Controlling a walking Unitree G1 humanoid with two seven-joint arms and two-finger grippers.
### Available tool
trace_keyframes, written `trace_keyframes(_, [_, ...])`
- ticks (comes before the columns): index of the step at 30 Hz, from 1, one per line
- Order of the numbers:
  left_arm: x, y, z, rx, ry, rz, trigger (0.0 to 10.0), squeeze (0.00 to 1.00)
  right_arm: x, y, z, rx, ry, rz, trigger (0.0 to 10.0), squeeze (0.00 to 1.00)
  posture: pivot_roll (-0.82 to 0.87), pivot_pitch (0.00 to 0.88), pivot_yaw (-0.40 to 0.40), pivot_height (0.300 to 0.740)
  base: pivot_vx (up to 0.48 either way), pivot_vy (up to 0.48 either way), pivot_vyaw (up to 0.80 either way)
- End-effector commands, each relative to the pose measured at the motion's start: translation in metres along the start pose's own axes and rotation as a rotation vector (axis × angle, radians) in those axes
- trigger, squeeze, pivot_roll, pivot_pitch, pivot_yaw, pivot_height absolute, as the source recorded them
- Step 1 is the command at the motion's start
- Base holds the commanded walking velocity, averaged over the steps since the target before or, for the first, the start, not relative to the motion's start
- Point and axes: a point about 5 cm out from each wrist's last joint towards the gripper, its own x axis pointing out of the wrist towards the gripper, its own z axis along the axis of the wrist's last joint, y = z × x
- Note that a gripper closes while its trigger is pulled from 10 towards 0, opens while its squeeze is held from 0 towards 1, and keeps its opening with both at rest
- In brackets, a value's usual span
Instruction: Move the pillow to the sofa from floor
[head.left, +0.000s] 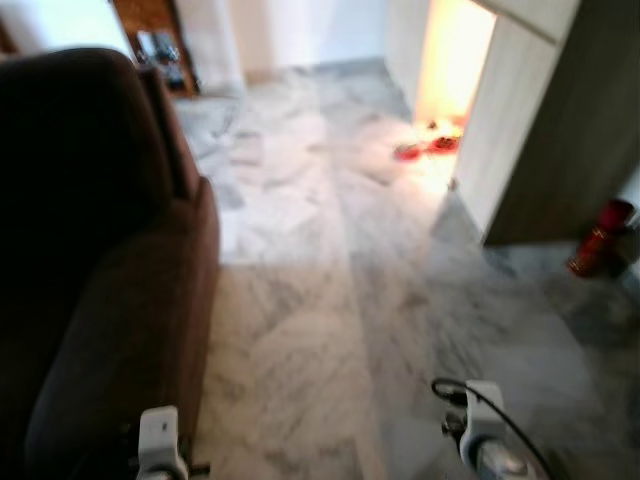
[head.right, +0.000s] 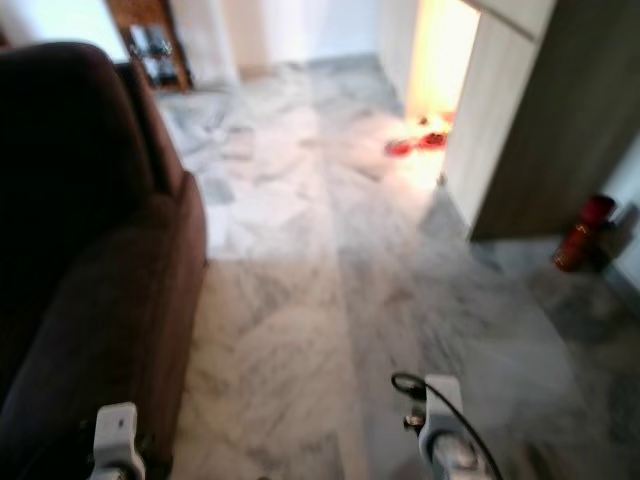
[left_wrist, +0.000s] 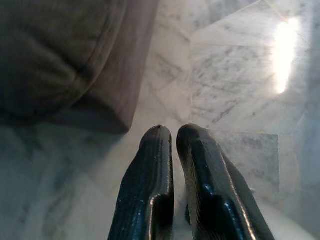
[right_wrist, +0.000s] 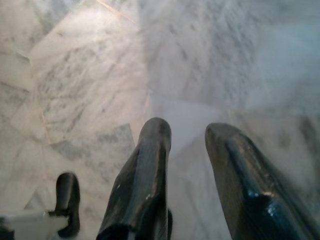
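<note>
Left pincer (left_wrist: 172, 137) hangs low w/ its two black fingers pressed nearly together, clenched on nothing, aimed at the marble floor (head.left: 300, 330) just beside the sofa's base corner. Right pincer (right_wrist: 187, 132) is released, fingers spread w/ floor showing between them, also gripping nothing. Brown sofa (head.left: 90, 260) stands along the robot's left, its arm & seat in shade. Further out: lit doorway w/ red shoes (head.left: 425, 148), a red object (head.left: 600, 238) by the wall at right. Pillow isn't visible anywhere on the floor stretch in view, so can't place it. Judgement: a pillow should be light, soft, squashy, not fragile; likely best to pinch a corner or edge deep, since fabric may slip & sag.
</note>
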Motion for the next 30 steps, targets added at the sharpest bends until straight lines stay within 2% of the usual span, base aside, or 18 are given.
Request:
trace_keyframes(1, [-0.002, 0.004, -0.007, 0.01, 0.041, 0.017, 10.0, 0.0, 0.001, 0.005, 0.003, 0.003, -0.006, 0.017, 10.0, 0.0, 0.01, 0.06, 0.007, 0.723, 0.0, 0.0, 0.8])
trace_keyframes(7, [0.0, -0.006, -0.005, -0.009, 0.042, 0.019, 10.0, 0.0, 0.003, 0.008, 0.013, -0.031, -0.019, 0.038, 10.0, 0.0, 0.04, 0.049, -0.045, 0.723, 0.0, 0.0, 0.8])
trace_keyframes(12, [0.001, -0.012, -0.006, -0.036, 0.043, 0.032, 10.0, 0.0, 0.001, 0.003, 0.005, -0.061, -0.015, 0.052, 10.0, 0.0, 0.06, 0.035, -0.081, 0.723, 0.0, 0.0, 0.8])
trace_keyframes(23, [-0.005, -0.011, -0.018, -0.05, 0.063, 0.051, 10.0, 0.0, 0.002, 0.013, 0.013, -0.09, -0.031, 0.086, 10.0, 0.0, 0.06, 0.068, -0.09, 0.723, 0.0, 0.0, 0.8])
trace_keyframes(30, [-0.008, -0.022, -0.025, -0.033, 0.069, 0.031, 10.0, 0.0, 0.001, 0.004, 0.012, -0.056, -0.03, 0.085, 10.0, 0.0, 0.05, 0.037, -0.099, 0.723, 0.0, 0.0, 0.09])
